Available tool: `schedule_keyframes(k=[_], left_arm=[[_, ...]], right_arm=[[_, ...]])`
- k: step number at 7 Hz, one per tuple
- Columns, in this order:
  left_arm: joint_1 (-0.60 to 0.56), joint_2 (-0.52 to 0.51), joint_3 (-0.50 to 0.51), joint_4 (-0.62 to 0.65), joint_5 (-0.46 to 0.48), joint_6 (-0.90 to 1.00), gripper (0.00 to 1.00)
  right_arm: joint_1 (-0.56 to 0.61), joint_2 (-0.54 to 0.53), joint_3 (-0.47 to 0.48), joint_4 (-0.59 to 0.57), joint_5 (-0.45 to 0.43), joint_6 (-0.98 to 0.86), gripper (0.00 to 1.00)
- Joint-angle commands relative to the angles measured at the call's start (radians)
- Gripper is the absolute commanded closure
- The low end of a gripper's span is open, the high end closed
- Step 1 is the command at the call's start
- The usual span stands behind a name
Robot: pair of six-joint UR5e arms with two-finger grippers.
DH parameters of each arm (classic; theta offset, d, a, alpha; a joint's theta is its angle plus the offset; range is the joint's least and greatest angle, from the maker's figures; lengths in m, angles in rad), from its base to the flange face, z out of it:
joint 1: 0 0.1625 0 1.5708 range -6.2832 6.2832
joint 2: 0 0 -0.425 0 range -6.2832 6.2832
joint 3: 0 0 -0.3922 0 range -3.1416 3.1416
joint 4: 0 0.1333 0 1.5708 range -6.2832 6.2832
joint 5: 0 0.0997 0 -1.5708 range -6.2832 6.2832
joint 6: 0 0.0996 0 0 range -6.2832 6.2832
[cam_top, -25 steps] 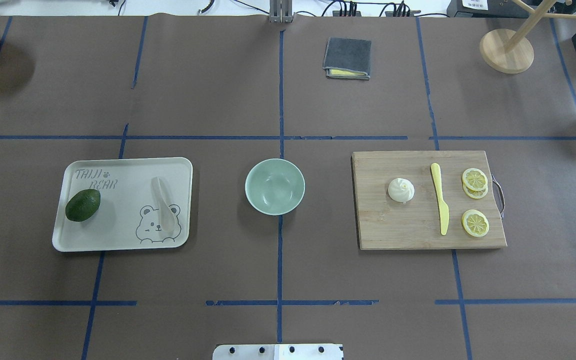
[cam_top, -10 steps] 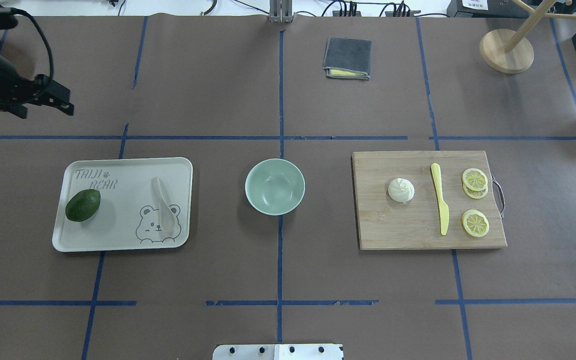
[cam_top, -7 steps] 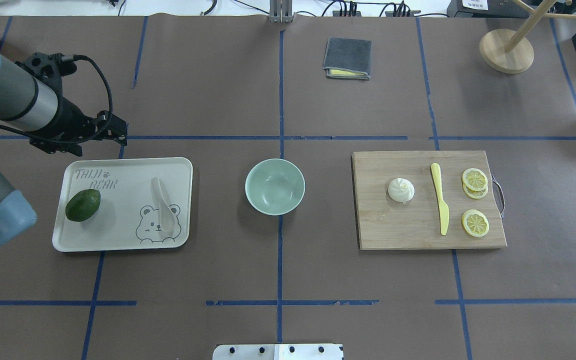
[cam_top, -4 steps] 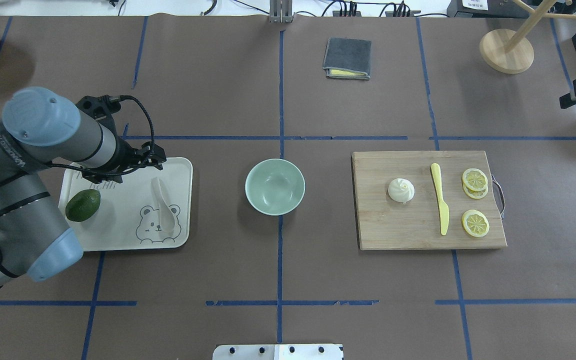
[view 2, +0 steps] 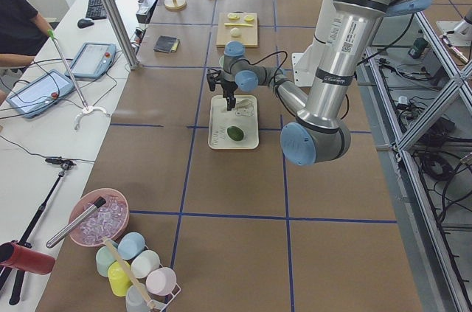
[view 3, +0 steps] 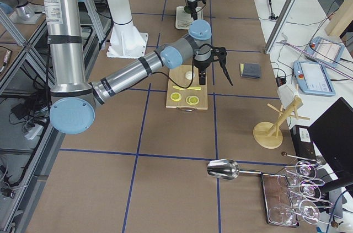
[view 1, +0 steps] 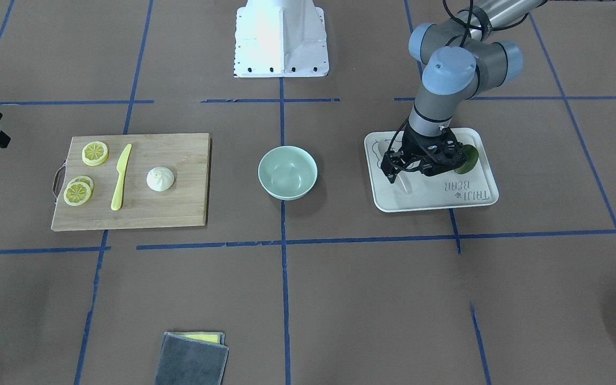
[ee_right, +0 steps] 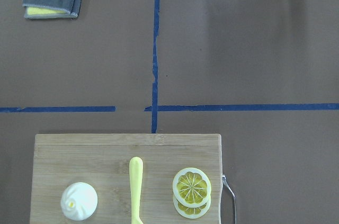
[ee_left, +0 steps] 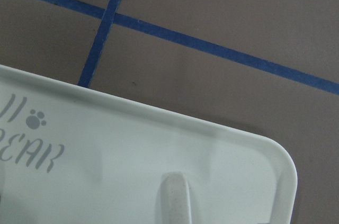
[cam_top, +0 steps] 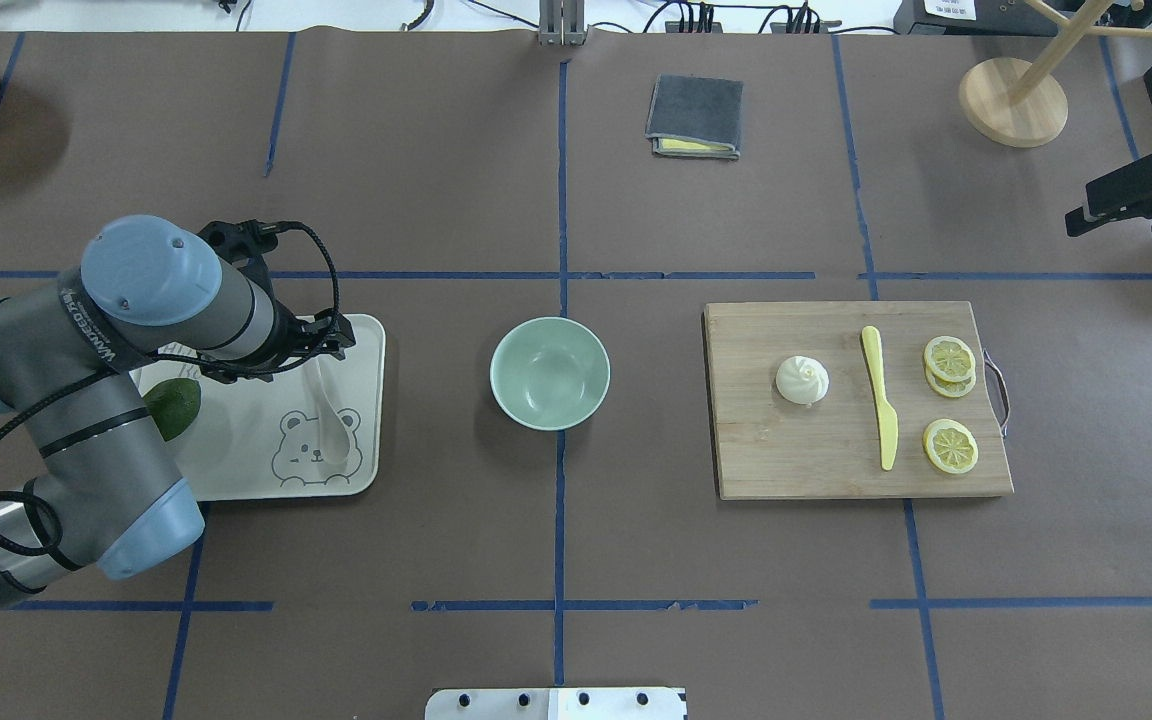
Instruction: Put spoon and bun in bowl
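Overhead and side views of a brown paper-covered surface [cam_top: 436,150]. The pale green bowl [cam_top: 508,352] sits at the centre, with nothing in it. To its left, the off-white spoon [cam_top: 331,425] lies on a cream bear-printed tray [cam_top: 236,455] beside an avocado [cam_top: 176,405]. The left pincer [view 1: 417,166] hovers low over the far end of the spoon's handle, fingers spread. To the bowl's right, the white bun [cam_top: 802,380] rests on a wooden cutting board [cam_top: 786,460], left of a yellow knife [cam_top: 879,400] and lemon slices [cam_top: 951,445]. The right pincer [cam_top: 1121,215] hangs at the far right edge, also spread, well apart from the bun
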Motion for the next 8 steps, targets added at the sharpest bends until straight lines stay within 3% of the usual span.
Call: schedule_keyframes(k=[1,3,4,6,7,8], left_arm=[[0.041,-0.007,0.020,-0.001,0.013,-0.020,0.18],[0.041,-0.006,0.021,-0.003,0.013,-0.019,0.36],[0.040,-0.003,0.021,-0.003,0.012,-0.017,0.51],[0.040,0.006,0.014,-0.004,0.012,-0.016,0.91],[0.038,0.006,0.009,-0.004,0.012,-0.014,1.00],[0.037,0.006,0.001,-0.003,0.009,-0.014,1.00]], right_arm=[[-0.002,-0.001,0.001,0.000,-0.001,0.001,0.00],[-0.007,0.001,0.004,0.000,-0.001,0.023,0.00],[-0.008,0.001,0.007,0.000,-0.001,0.027,0.00],[-0.015,0.008,0.005,0.000,-0.004,0.029,0.00],[-0.018,0.008,0.005,0.000,-0.005,0.029,0.00],[-0.025,0.011,0.005,0.000,-0.015,0.029,0.00]])
